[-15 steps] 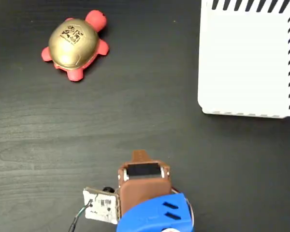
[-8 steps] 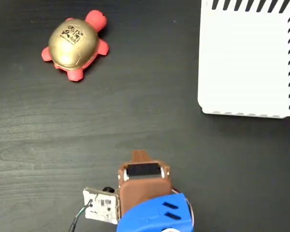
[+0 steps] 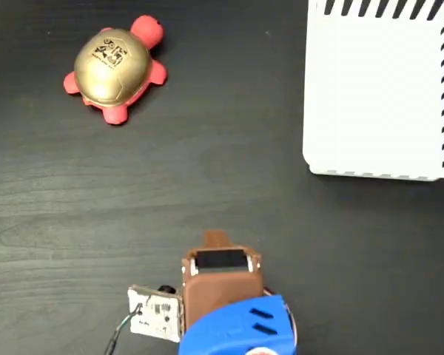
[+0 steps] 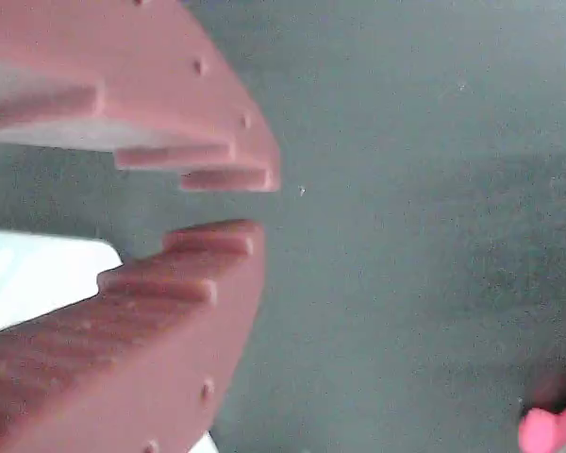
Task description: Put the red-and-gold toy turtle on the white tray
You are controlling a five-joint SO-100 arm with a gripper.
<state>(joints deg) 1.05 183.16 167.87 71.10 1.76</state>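
My tool (image 4: 222,203) hung low over the dark desk (image 3: 222,170), its two brown fingers nearly together with only a narrow slit between the tips and nothing held. The red-and-gold toy turtle (image 3: 115,68) sat at the upper left of the fixed view, on the desk and well apart from both my arm and the white tray (image 3: 377,96) at the upper right. To do the reach well, I judged I needed to spread the fingers wide before coming down, straddle the domed shell across its narrower flanks, and close low near the red feet, since the shiny gold top looked likely to slip. In the wrist view the turtle was only a pink blur cut off at the lower right corner, and the tray a pale patch behind my lower finger. The fixed view hid my fingertips under the arm's brown and blue housing.
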